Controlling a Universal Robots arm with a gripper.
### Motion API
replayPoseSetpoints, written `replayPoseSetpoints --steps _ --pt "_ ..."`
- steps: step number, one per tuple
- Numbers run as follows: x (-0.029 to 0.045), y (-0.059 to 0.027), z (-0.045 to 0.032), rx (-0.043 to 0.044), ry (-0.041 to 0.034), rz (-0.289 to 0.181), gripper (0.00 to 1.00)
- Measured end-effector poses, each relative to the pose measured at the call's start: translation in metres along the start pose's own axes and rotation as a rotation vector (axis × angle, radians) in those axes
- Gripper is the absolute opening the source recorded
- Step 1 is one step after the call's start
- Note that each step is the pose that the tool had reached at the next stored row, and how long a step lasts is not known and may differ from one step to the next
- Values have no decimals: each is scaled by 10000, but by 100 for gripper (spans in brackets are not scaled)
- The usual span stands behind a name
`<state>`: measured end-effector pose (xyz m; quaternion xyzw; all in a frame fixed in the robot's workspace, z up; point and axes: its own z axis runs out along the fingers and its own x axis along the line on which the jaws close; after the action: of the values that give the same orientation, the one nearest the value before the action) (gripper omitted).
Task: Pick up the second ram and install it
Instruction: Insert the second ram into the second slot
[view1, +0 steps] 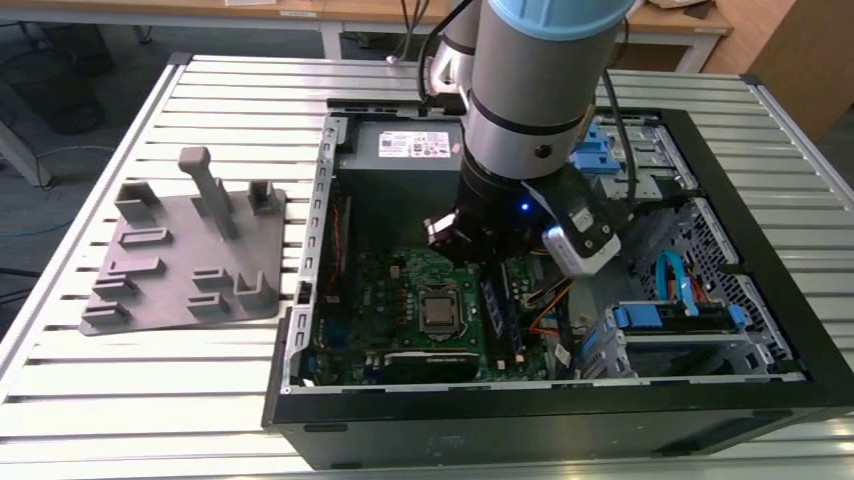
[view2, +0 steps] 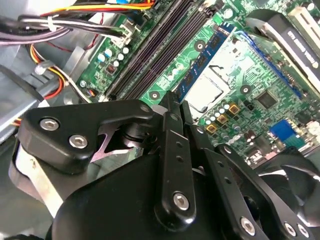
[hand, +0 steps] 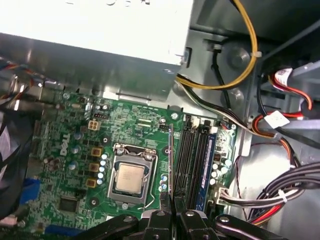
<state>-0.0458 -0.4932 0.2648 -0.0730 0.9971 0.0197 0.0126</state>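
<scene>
Now; claw (hand: 173, 212) clamps 2nd ram (hand: 171, 155); over mobo (hand: 75, 125), beside slots (hand: 188, 155)

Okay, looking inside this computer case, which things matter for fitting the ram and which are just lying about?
Job in hand: second ram, edge-on in the gripper, jaws shut on it; black memory slots; motherboard.
Lying about: grey fixture; power supply; cable bundles; processor.

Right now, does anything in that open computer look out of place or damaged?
Nothing looks damaged or spilled. Two oddities: the gripper holds the second ram above the motherboard, not seated in a slot, and the processor sits bare with no cooler.
</scene>
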Motion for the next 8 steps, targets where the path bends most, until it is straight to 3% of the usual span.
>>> replayPoseSetpoints --steps 8 --pt "0 0 4 27 -35 940 14"
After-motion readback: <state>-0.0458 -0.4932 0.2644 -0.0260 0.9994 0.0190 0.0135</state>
